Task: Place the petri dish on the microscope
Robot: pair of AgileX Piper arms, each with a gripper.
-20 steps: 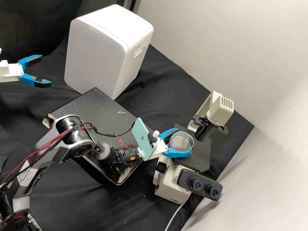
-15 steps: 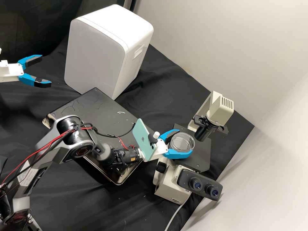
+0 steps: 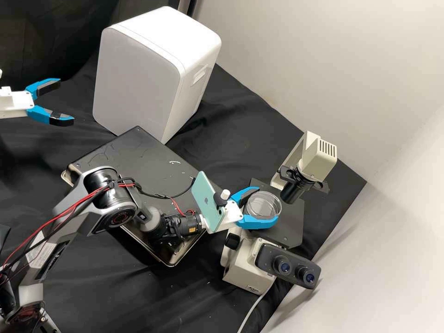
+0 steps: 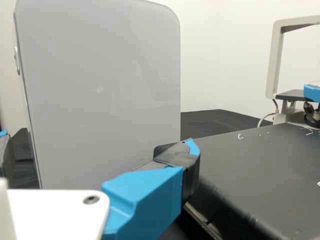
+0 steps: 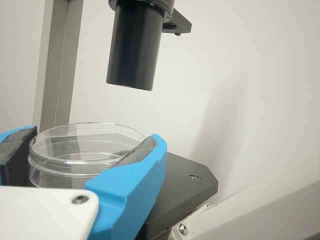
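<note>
- Right wrist view: petri dish [image 5: 82, 150] clamped in the right gripper [image 5: 90, 140], over the microscope [image 3: 245, 263] stage [image 5: 190, 185], just short of the lens [image 5: 134, 47].
- Best lowered level and centred under that lens before the fingers part.
- Left gripper [image 3: 48, 99] spread wide, well apart.
</note>
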